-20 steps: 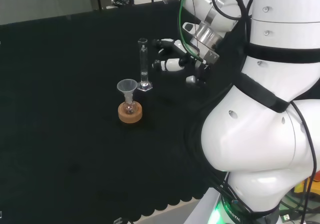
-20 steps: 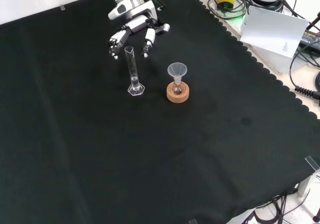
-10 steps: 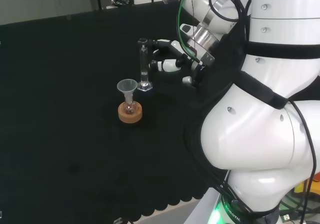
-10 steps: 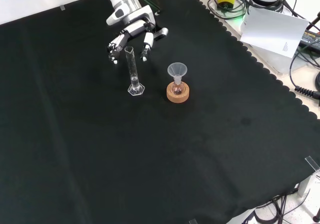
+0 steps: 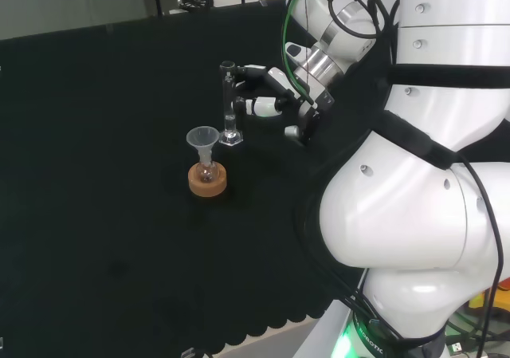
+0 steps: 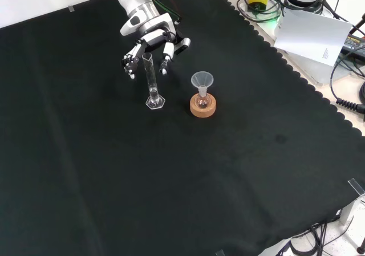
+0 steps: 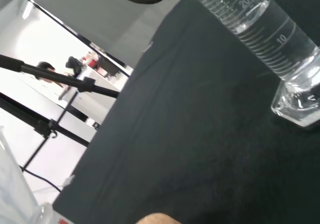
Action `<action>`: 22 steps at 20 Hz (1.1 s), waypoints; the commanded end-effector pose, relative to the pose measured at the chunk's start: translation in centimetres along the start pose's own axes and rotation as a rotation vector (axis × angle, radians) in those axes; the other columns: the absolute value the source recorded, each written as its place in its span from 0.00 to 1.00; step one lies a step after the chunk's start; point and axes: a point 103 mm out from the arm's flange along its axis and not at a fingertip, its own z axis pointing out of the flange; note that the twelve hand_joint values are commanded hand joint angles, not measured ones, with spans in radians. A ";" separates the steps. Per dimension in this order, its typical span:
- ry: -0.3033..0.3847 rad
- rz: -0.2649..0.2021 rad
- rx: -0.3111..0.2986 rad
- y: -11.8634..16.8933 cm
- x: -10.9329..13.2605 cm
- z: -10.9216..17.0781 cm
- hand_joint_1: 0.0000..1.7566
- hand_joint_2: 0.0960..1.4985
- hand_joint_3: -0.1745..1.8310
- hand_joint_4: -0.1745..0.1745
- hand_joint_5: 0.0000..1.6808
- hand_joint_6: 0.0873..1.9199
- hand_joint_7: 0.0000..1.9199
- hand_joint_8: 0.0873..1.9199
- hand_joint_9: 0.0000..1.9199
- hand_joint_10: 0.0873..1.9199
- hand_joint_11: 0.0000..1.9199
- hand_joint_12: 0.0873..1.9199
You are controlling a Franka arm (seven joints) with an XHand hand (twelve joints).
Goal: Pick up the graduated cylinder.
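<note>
Approach step, grasp not yet made. I have the hand (image 6: 149, 42) brought in beside the graduated cylinder (image 6: 151, 80), which stands on the black cloth (image 6: 114, 170) just left of the funnel (image 6: 201, 80) and its cork ring (image 6: 202, 106) in the front view.

Hand state: fingers spread and only lightly bent, either side of the cylinder's upper part. In the front view fingertips (image 6: 163, 69) show on both sides of the tube near its rim; I cannot tell if any touch the glass. Reads to me as open, holding nothing.

In the head view the hand (image 5: 267, 95) sits just right of the cylinder (image 5: 229, 107).

Cylinder attitude: upright, long axis vertical, mouth up, hexagonal foot flat on the cloth. The wrist view shows the cylinder (image 7: 260, 39) close up, with printed graduations and its foot.

Next move, as I judge it: curl fingers and thumb round the tube, then lift straight up along its axis. The tall, narrow glass could tip sideways toward the funnel if nudged.
</note>
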 end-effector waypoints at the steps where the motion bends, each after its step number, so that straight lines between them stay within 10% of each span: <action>1: 0.071 -0.026 -0.034 0.6 -0.3 1.0 0.59 0.63 0.00 0.39 0.34 0.00 0.22 0.29 0.31 0.25 0.12 0.68; 22: 0.195 -0.059 -0.027 1.0 -0.5 2.1 0.59 0.63 0.00 0.42 0.30 0.00 0.22 0.28 0.31 0.24 0.15 0.67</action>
